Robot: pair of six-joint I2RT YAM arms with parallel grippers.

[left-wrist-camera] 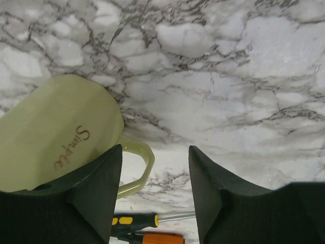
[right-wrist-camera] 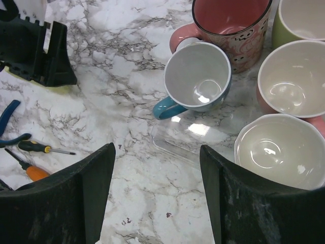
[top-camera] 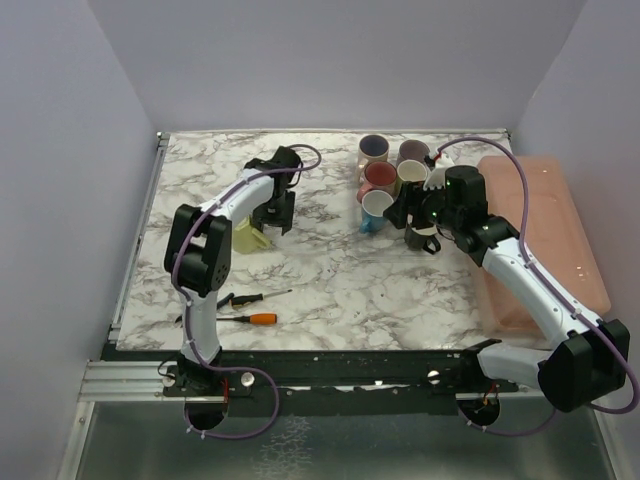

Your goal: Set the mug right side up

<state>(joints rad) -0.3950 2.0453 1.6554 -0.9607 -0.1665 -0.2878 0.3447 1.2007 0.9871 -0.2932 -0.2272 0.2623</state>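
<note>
Presently, the left gripper (left-wrist-camera: 155,152) is held spread apart, the overturned pale-green mug (left-wrist-camera: 56,132) just outside its left finger; the right gripper (right-wrist-camera: 157,152) is likewise parted, empty, a teal-handled mug (right-wrist-camera: 198,76) beyond its fingertips.

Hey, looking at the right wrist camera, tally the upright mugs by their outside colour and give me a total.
Pink ceramic mugs: 2
Blue ceramic mug: 1
Green ceramic mug: 1
Black faceted ceramic mug: 1
Total: 5
</note>
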